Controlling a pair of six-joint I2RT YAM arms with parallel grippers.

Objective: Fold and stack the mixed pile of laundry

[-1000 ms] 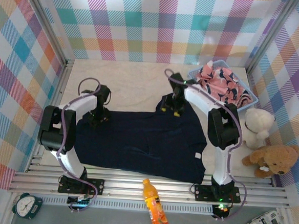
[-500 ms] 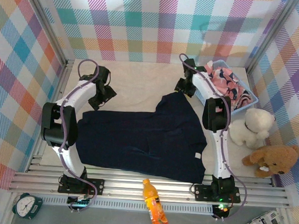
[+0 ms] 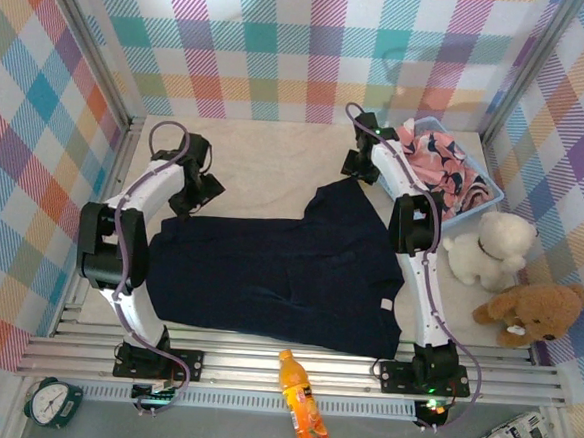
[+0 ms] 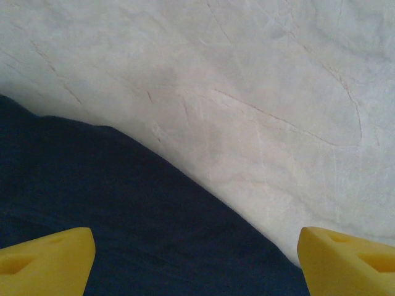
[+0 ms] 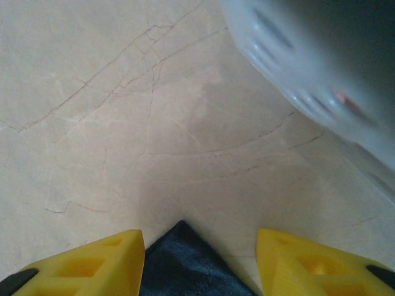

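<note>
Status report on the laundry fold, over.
Navy top spread out, unfolded. Left tool open; right tool open at its far corner. Pink garment in basket. Nothing blocking.

We note three walls clad in one pastel plaid print: the back wall (image 3: 314, 50), the left wall (image 3: 25, 160) and the right wall (image 3: 575, 179). Bare aluminium posts (image 3: 89, 44) stand at the two rear corners and lean outward toward the top of the overhead view. The table top (image 3: 266, 167) is pale cream; in the wrist views we see thin dark veins in it, like marble. Slotted aluminium rails (image 3: 281, 371) run side by side along its near edge. In front of them lies a grey floor strip (image 3: 207, 429). Lighting is even and diffuse, and shadows are soft.
</note>
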